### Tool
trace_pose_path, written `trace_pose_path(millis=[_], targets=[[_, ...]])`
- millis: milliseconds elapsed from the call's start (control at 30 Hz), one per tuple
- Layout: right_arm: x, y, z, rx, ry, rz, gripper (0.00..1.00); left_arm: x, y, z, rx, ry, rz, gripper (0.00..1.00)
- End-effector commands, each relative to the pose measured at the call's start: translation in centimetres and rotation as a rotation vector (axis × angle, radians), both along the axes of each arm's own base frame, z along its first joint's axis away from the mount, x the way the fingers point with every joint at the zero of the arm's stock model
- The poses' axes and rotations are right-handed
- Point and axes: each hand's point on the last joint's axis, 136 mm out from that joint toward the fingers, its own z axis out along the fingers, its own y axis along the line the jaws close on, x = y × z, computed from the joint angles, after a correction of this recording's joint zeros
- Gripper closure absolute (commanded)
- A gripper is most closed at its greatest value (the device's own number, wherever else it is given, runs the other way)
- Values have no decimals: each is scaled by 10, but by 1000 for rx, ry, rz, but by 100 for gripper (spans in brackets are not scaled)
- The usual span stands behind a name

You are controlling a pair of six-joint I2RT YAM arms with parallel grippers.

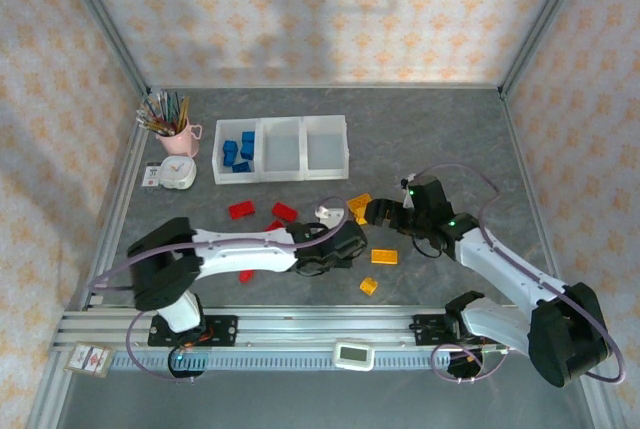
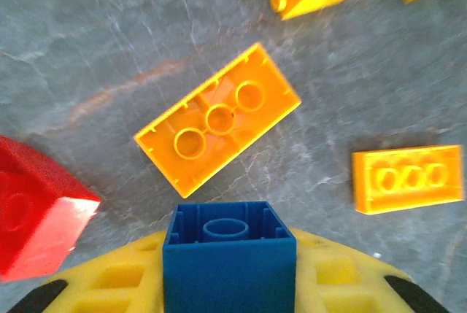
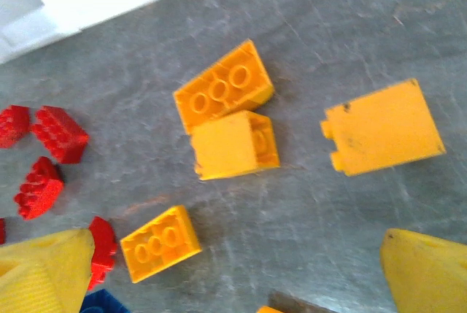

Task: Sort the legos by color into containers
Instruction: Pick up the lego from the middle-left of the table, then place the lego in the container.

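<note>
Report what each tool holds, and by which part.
Left tool: small blue plastic brick, pinched by its opposite side walls, hollow underside toward the wrist camera. Right tool: open, holding nothing.

Desk point(image 1: 450, 139): you have a grey marbled top under the right fingers point(image 3: 427, 273).
Walls point(image 1: 320, 9): peach-patterned white panels, well beyond those fingers on three sides.
Frame posts point(image 1: 105, 21): aluminium, at your far corners.
Light: soft, with faint shadows on the back wall.

Bright, even light leaves soft shadows on the back wall point(image 1: 330, 19); wrist views blur towards their edges, the blue lego point(image 2: 230, 262) sharp.
</note>
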Motion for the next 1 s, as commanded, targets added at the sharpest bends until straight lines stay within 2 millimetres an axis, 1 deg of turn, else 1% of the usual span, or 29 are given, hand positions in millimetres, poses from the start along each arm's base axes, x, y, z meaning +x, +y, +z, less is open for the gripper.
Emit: trace_pose_path(millis=[0,33,167,267,333,367,433,467,533,633,700,867,933,967], targets=[[11,14,31,54,-78,45,0,17,32,29,50,-96,38,73],[13,17,35,61,-86,55,0,24,42,38,61,-119,57,73],[20,35,47,82,-110,89,0,59,94,72,116,-217,163,73],[27,52,56,102,-137,110,0,93,140,97,169,-308,269,72],[32,63,63,117,-154,119,0,117,167,104,164,-327,329,73],[36,69,61,117,-148,122,0,129,181,107,164,-333,360,73],[41,78,64,122,-153,133,0,150,201,110,165,-348,389,72],[45,81,64,119,-156,133,0,160,212,110,171,-345,420,72],[51,85,64,122,-158,125,0,178,228,107,248,-346,417,72],[58,91,61,121,-153,126,0,203,263,91,323,-294,487,72],[62,93,59,115,-145,126,1,219,279,78,318,-274,513,73],[70,92,58,82,-152,109,0,257,297,47,307,-222,529,72],[71,91,59,75,-151,107,0,268,303,39,317,-207,545,69],[72,91,59,76,-152,105,0,273,301,36,314,-201,536,69]])
